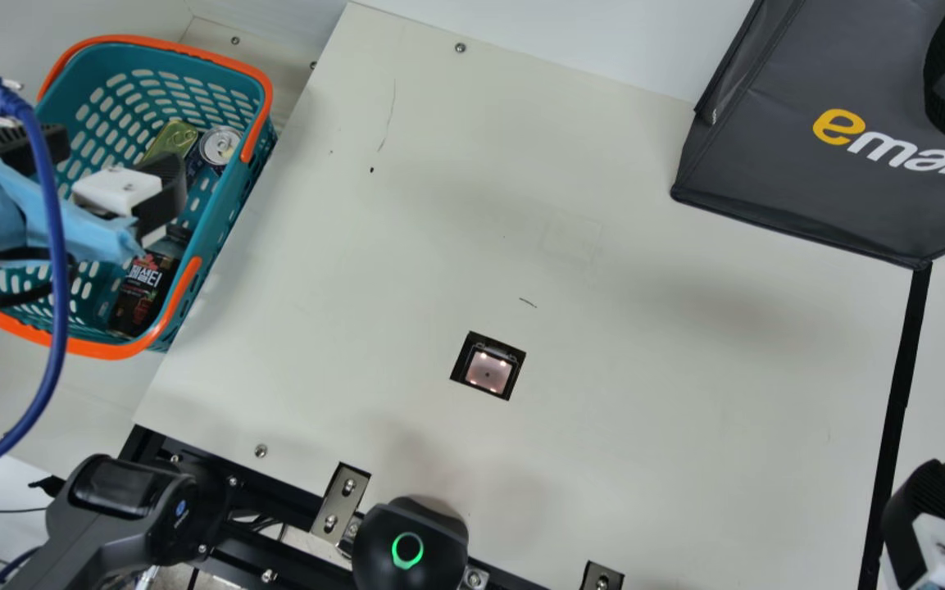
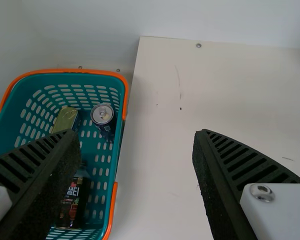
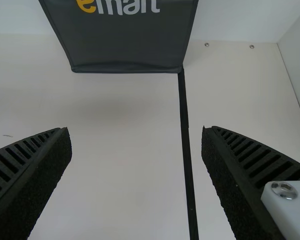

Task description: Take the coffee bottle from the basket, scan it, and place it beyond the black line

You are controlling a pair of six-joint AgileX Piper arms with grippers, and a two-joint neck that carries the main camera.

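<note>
The main view looks steeply down from above the counter (image 1: 644,442), well back from both arms' jaws. Each wrist view looks out from close behind its own jaws, down and forward past them. Main and left wrist views share the basket (image 1: 230,197); main and right wrist views, the bag (image 3: 125,42) and black line (image 3: 186,140).

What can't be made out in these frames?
Bottle's left side, left wrist view: behind a finger of the left gripper.
Bag's inside, main view: hidden by its wall.
Black line's near end, main view: cut off by bottom edge.
</note>
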